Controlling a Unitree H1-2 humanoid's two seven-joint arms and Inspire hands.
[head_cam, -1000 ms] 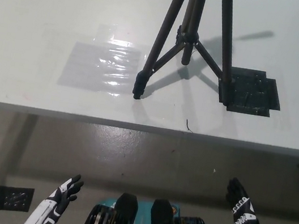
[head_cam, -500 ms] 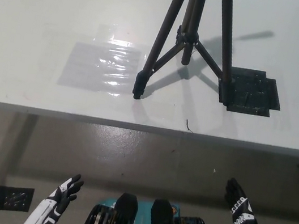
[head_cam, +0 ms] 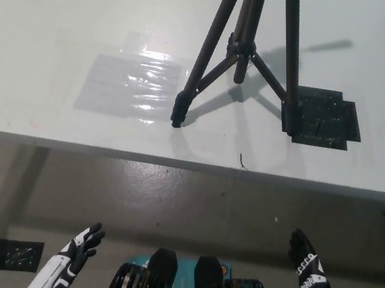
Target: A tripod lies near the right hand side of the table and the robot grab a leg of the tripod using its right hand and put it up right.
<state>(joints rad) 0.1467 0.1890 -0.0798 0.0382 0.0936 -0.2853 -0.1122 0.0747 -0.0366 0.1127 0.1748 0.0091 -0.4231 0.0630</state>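
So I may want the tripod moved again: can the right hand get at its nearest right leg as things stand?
Probably yes. The tripod stands upright on the table with nothing around it; the right hand hangs open below the table's front edge, so it must rise first.

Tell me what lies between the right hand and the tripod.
In the head view, only the table's front edge and bare tabletop lie between the right hand, held well above the floor, and the upright tripod.

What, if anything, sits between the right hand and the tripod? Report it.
No object blocks the way. The tripod already stands upright on the table. The right hand hangs open below the table's near edge, so that edge lies between them. The left hand rests low, open too.
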